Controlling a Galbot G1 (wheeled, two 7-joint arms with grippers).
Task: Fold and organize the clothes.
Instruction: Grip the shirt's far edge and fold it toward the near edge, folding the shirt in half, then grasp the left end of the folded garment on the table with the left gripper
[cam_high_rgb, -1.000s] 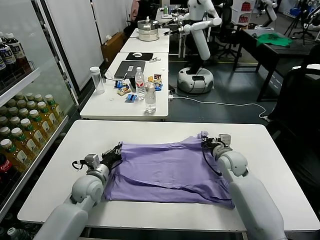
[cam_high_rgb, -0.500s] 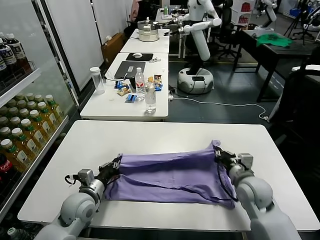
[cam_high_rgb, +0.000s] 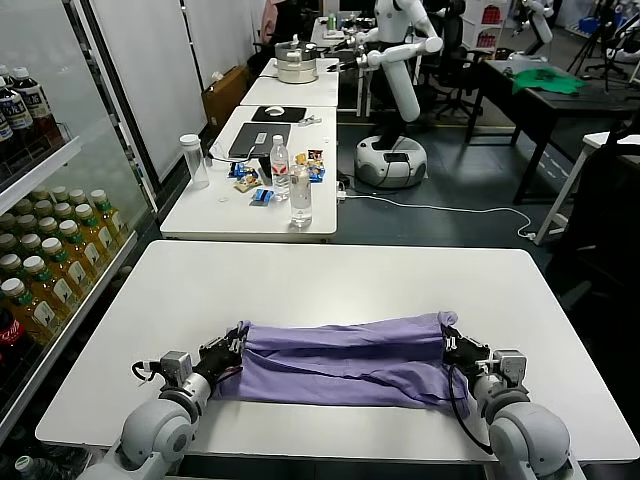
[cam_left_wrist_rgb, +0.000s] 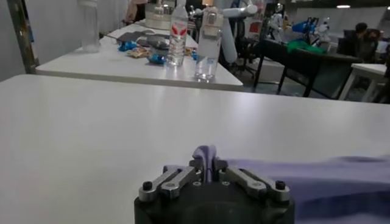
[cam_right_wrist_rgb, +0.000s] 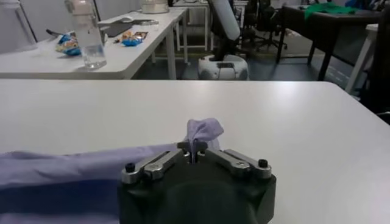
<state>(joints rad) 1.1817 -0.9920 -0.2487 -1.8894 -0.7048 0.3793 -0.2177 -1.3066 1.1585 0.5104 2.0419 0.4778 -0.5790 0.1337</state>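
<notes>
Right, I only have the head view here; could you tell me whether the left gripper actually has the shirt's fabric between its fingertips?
Observer: Yes. In the left wrist view the left gripper has its fingertips closed on a narrow upright fold of the T-shirt.
Operator: Thank you. And is the right side the same?
Observer: Much the same. In the right wrist view the right gripper pinches the fabric, and a crumpled tuft pokes up past its fingertips.
</notes>
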